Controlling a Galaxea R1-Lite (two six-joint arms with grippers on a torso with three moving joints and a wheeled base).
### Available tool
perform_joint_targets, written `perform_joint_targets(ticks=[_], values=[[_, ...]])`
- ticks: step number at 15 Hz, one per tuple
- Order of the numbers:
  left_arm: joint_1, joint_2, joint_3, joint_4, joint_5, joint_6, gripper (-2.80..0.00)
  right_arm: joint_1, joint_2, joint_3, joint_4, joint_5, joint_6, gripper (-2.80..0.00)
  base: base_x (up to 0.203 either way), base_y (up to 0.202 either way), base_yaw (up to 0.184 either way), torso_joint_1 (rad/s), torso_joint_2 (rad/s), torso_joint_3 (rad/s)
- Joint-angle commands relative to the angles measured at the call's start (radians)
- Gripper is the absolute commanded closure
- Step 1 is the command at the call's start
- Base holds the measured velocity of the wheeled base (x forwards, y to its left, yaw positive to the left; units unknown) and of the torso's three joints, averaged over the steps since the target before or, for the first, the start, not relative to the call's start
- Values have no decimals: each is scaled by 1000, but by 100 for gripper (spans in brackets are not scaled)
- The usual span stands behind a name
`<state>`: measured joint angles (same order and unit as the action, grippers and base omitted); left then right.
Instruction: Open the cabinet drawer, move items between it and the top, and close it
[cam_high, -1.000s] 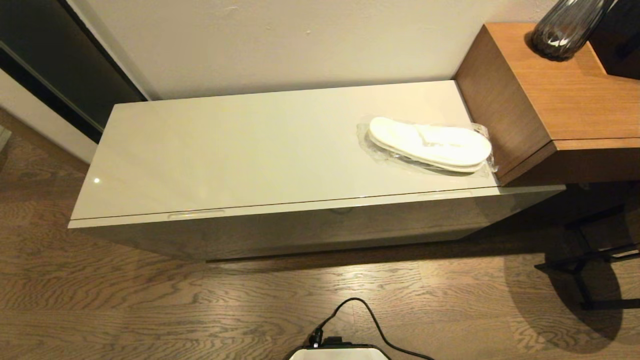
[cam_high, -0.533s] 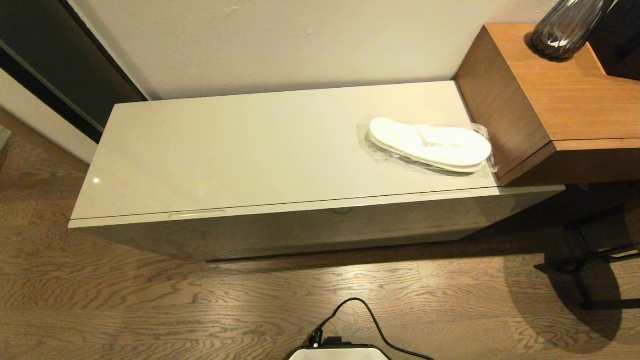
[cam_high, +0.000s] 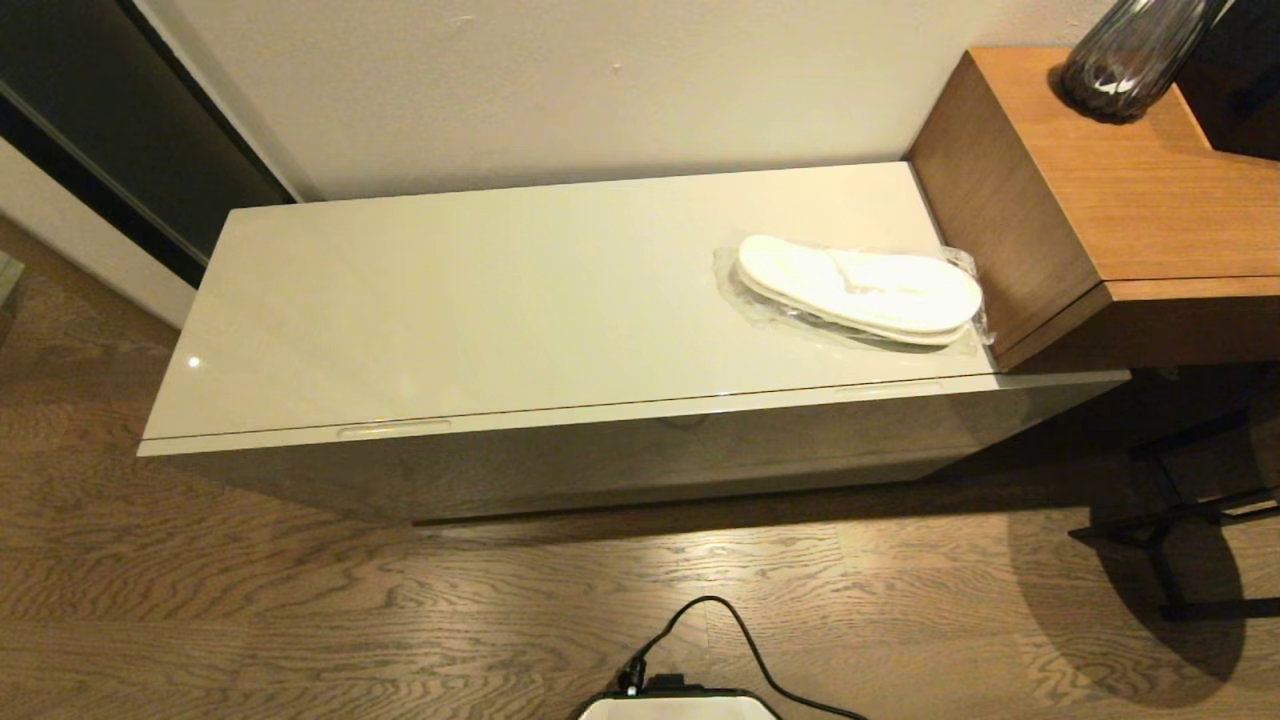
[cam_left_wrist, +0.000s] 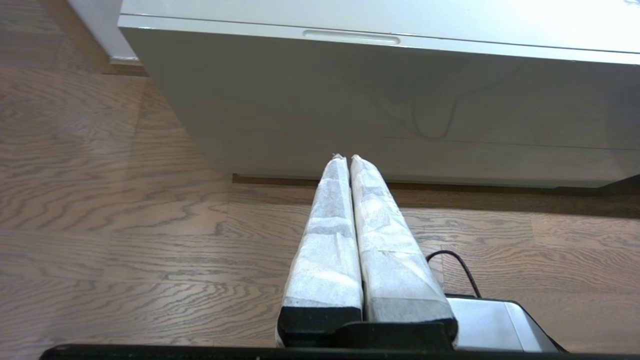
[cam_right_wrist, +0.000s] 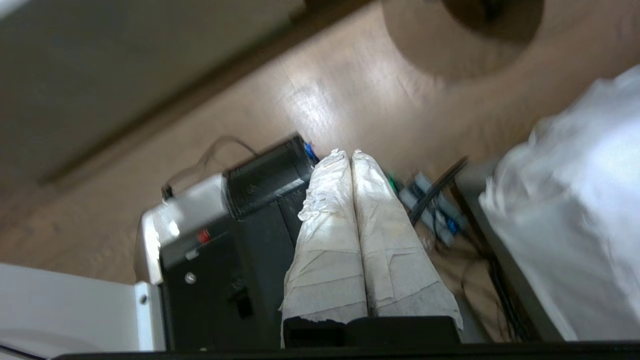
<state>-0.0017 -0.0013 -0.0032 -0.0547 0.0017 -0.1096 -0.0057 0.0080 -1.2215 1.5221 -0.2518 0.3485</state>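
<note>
head view: the wrapped slippers (cam_high: 860, 290) lie flat on the glossy top (cam_high: 480, 300), at its right end beside the wood block (cam_high: 1100, 200); the drawer (cam_high: 620, 445) is closed. left wrist view: the left gripper (cam_left_wrist: 345, 159), fingers pressed together, hangs over the floor (cam_left_wrist: 125, 225), apart from the drawer. right wrist view: the right gripper (cam_right_wrist: 346, 154), also closed and empty, points at the robot base (cam_right_wrist: 220, 235).

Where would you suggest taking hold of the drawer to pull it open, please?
I would hook the slim handle slot in the top edge of the drawer, coming from above at the front and pulling toward the robot. The glossy front is flat, with nothing else to grip; a second slot sits farther right.
</note>
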Motion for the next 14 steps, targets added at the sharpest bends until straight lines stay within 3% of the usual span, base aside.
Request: perform_joint_targets(ticks=[1, 4, 7, 10, 13, 14], values=[[0, 1, 0, -1, 1, -1, 0, 0, -5, -95, 8, 6, -29, 0, 0, 0, 0, 0, 0, 0], [0, 1, 0, -1, 1, -1, 0, -1, -4, -23, -95, 14, -120, 0, 0, 0, 0, 0, 0, 0], [0, 1, 0, -1, 0, -1, 0, -1, -4, 287, -377, 22, -182, 0, 0, 0, 0, 0, 0, 0], [0, 1, 0, -1, 1, -1, 0, 0, -4, 671, -790, 46, -224, 0, 0, 0, 0, 0, 0, 0], [0, 1, 0, -1, 0, -1, 0, 0, -4, 1095, -1356, 84, -307, 0, 0, 0, 0, 0, 0, 0], [0, 1, 0, -1, 0, -1, 0, 0, -4, 1183, -1470, 121, -325, 0, 0, 0, 0, 0, 0, 0]])
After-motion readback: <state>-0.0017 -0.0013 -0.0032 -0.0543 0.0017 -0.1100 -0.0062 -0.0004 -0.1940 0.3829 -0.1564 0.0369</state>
